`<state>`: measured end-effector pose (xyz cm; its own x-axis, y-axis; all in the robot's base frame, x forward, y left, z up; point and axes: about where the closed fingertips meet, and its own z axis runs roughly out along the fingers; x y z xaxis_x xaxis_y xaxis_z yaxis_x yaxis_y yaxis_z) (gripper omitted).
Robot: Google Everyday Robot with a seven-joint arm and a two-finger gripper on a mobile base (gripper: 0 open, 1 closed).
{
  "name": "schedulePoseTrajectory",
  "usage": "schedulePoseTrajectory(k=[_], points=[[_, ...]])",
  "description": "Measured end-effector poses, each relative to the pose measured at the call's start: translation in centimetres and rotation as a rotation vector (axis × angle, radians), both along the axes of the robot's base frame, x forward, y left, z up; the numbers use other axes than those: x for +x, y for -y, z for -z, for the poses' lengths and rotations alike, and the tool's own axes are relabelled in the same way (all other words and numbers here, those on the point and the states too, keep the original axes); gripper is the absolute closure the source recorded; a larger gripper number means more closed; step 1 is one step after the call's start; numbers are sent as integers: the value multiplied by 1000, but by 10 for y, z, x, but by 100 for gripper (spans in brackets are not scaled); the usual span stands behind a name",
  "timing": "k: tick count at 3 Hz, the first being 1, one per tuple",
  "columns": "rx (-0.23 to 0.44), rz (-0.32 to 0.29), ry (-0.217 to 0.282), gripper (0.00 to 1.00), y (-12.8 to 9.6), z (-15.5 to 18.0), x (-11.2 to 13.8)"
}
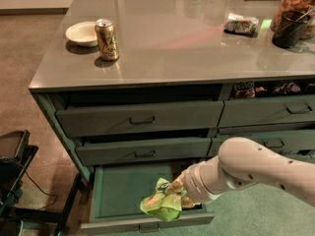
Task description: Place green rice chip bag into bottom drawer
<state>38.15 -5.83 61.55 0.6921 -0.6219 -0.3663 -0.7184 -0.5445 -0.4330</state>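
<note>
We see the green rice chip bag crumpled over the right front part of the open bottom drawer, above its teal inside (whether it touches the floor we cannot tell). The gripper sits at the bag's upper right edge, and the fingers, mostly hidden by crinkled film, are pinched on the bag. The pale arm reaches in low from the right, sloping down and leftward. Its far end is cut off by the frame, and it covers the drawer's right side. On the desk stand a soda can and a small bowl.
</note>
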Motion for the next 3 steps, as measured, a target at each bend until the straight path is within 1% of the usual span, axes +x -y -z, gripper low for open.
schedulePoseTrajectory(k=[1, 2, 3], points=[[-9, -25, 39, 100, 0, 35, 15], [5, -55, 135, 100, -7, 77, 54], [22, -83, 198, 100, -15, 115, 93]])
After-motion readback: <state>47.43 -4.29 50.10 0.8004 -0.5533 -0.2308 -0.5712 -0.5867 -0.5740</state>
